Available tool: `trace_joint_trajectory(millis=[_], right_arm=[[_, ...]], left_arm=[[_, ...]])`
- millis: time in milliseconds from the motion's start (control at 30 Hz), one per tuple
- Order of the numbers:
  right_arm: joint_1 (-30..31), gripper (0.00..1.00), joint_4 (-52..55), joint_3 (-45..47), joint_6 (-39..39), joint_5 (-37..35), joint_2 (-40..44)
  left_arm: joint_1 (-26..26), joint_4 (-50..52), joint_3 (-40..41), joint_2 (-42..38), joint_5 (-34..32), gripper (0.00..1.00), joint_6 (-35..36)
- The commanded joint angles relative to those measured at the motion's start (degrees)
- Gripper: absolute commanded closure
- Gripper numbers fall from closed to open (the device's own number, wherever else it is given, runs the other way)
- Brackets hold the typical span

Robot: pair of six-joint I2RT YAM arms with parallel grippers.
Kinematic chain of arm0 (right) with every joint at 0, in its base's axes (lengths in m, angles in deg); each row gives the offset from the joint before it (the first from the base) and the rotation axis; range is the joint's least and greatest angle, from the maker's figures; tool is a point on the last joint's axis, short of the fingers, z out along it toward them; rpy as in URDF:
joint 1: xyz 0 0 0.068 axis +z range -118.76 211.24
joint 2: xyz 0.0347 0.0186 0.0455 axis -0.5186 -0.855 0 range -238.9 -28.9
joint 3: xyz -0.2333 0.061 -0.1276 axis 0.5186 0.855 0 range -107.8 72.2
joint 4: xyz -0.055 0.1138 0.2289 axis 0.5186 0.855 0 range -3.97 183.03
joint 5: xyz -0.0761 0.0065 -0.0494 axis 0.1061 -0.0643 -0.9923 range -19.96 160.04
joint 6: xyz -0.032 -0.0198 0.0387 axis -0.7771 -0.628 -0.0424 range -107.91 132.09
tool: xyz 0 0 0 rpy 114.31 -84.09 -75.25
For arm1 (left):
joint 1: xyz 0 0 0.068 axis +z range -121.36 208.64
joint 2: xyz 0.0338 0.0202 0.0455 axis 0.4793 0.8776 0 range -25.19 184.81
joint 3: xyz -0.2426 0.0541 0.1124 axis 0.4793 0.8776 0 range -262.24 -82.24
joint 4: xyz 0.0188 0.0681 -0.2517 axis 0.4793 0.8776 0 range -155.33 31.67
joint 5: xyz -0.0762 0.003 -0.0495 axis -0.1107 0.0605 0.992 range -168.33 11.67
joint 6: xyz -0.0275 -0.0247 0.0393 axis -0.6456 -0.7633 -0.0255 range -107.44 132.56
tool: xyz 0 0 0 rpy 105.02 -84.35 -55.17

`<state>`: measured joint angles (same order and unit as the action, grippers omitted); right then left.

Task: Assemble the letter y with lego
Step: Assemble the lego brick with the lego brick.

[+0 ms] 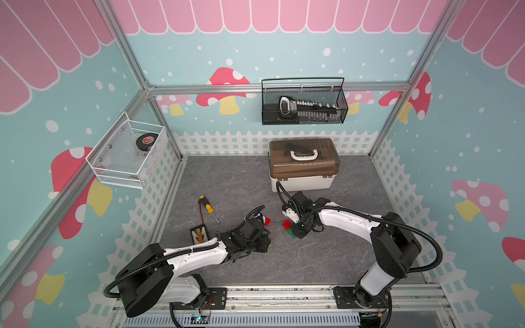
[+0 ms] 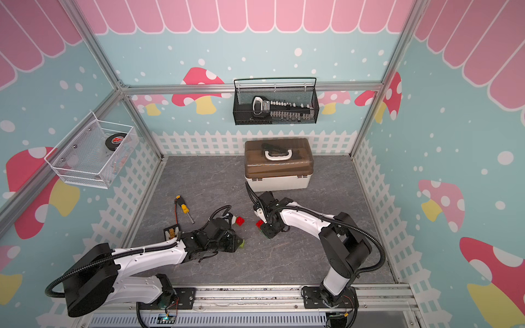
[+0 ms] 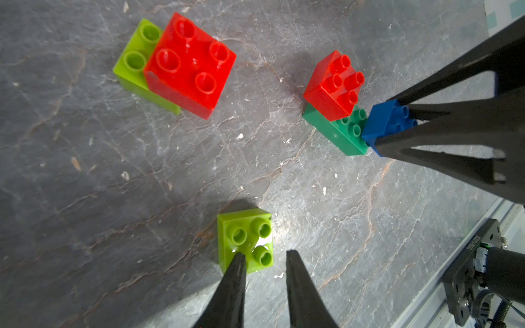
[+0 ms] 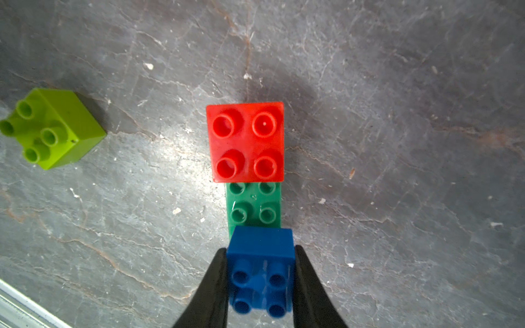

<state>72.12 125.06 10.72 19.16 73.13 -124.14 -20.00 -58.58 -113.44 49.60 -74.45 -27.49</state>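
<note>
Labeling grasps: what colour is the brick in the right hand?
Blue. The blue brick shows best in the right wrist view, clamped by the right hand.

The red brick (image 4: 245, 142), blue brick (image 4: 260, 252), dark green brick (image 4: 254, 207) and lime brick (image 4: 56, 127) contrast with veined grey tabletop (image 4: 397, 113)
</note>
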Motion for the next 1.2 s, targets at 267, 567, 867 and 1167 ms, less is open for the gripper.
trace_joint_trajectory(millis=[267, 567, 867, 1167], right_arm=[[0.7, 0.85, 2.8, 0.4, -2.4, 1.2, -0.5], [1.5, 0.85, 2.6, 1.8, -2.4, 0.8, -0.2], [2.3, 0.85, 2.8, 1.9, -2.0, -2.3, -1.9], [3.1, 0.86, 1.9, 2.0, -3.8, -2.2, -2.4]], left_arm=[[0.8, -1.3, 0.3, 0.8, 0.4, 0.73, 0.5], [0.9, -1.3, 0.4, 0.7, 0.4, 0.73, 0.5], [1.0, -1.4, 0.5, 0.6, 0.3, 0.73, 0.4], [1.2, -1.5, 0.2, 1.0, 0.6, 0.73, 0.4]])
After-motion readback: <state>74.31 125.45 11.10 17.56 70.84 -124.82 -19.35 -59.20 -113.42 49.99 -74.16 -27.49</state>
